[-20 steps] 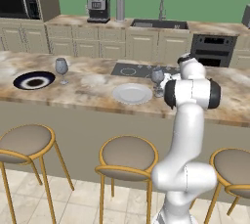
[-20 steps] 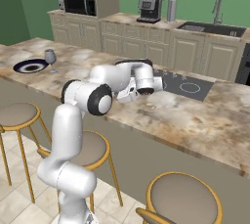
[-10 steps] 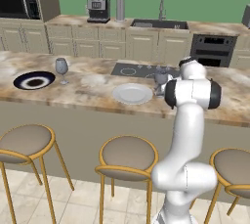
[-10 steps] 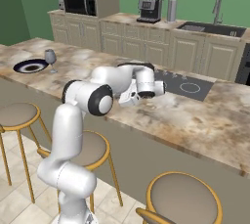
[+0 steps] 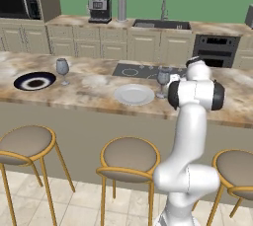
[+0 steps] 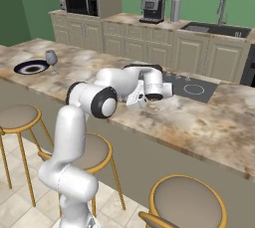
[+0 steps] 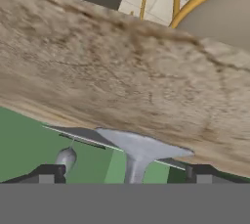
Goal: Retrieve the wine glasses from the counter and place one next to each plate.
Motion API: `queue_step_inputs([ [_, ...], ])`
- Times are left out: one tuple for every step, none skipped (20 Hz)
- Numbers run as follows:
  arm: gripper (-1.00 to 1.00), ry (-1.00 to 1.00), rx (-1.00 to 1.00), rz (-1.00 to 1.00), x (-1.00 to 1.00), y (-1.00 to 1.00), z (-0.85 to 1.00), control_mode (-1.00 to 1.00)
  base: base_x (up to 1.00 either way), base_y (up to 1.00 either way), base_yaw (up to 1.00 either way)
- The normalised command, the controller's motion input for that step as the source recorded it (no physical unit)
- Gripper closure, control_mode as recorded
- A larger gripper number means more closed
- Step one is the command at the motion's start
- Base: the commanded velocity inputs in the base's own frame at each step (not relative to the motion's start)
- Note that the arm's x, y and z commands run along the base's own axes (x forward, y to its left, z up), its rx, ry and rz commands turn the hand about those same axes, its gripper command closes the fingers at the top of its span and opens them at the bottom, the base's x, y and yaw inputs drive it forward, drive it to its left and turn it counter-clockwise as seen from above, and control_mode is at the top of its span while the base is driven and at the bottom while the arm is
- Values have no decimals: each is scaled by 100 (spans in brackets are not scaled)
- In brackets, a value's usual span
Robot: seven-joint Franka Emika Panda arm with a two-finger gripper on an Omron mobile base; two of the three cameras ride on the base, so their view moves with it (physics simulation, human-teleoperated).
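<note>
Marbled tabletop (image 5: 89, 89): I see one wine glass (image 5: 162, 78) upright just right of the pale plate (image 5: 134, 94), near the cooktop (image 5: 143, 70) edge. Fingers (image 7: 126, 174) spread wide around its stem. Second glass (image 5: 62, 66) stands beside the black plate (image 5: 34, 81), open stone between.

Glass foot (image 7: 139, 145) between spread jaws

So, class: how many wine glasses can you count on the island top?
2: one wine glass stands beside the black plate; the other wine glass stands right of the white plate.
</note>
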Motion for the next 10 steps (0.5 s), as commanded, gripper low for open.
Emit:
queue_step_inputs([
  [-100, -4, 0, -7, 6, -29, 0, -100, 0, 0, 0],
  [-100, -5, 0, -8, 0, -29, 0, -100, 0, 0, 0],
  [-100, -4, 0, -10, 0, -36, 0, -100, 0, 0, 0],
  [-100, -4, 0, -13, 0, -40, 0, -100, 0, 0, 0],
  [-100, -7, 2, -23, 0, -41, 5, -100, 0, 0, 0],
  [-100, -9, 4, -29, -10, -41, 19, -100, 0, 0, 0],
  [-100, -9, 5, -33, -24, -38, 24, -100, 0, 0, 0],
  [-100, -9, 5, -34, -34, -33, 27, -100, 0, 0, 0],
  [-100, -10, 5, -33, -54, -21, 34, -100, 0, 0, 0],
  [-100, -15, 5, -29, -75, -6, 44, -100, 0, 0, 0],
])
